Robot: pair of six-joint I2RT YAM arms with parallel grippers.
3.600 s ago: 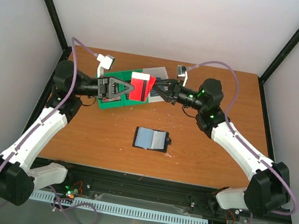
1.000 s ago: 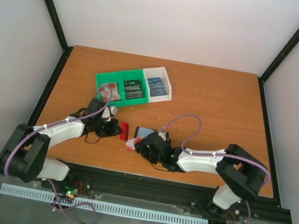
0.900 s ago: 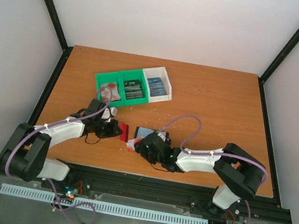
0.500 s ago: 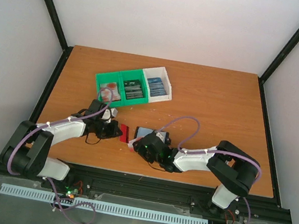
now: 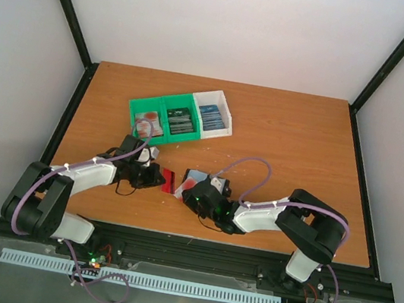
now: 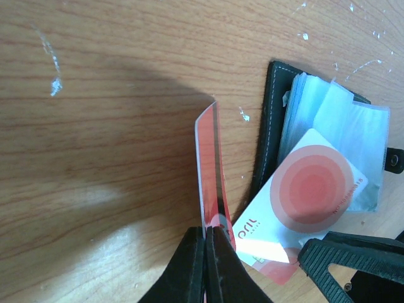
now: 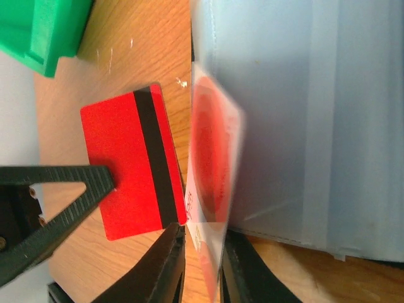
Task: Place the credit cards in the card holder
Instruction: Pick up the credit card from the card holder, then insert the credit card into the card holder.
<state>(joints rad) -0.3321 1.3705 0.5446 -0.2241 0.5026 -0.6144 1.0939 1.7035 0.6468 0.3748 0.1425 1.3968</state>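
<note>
The card holder (image 6: pixel 270 120), a small black folding wallet with clear grey-blue plastic sleeves, lies open on the brown wooden table (image 5: pixel 289 135) near its front edge, between the two arms. The right gripper (image 7: pixel 202 238) is closing on the near edge of a thin plastic white card (image 6: pixel 309 189) printed with a red circle, whose far part lies tilted over the sleeves. The left gripper (image 6: pixel 206 237) is pinched tight on a thin plastic red card (image 7: pixel 129 170) with a black stripe, held on edge just beside the wallet's left side. For a clean insertion, the white card probably needs flattening toward the sleeve plane, its leading edge squared to one sleeve mouth and slid in slowly, while the red card waits clear of the path. It is unclear whether the white card's edge is inside a sleeve or only on top: the sleeves overlap and are translucent, and the right wrist view blurs the card. From above, the right gripper covers much of the wallet. The green and white plastic bin (image 5: pixel 164 97) at the back holds more cards, too small to count.
</note>
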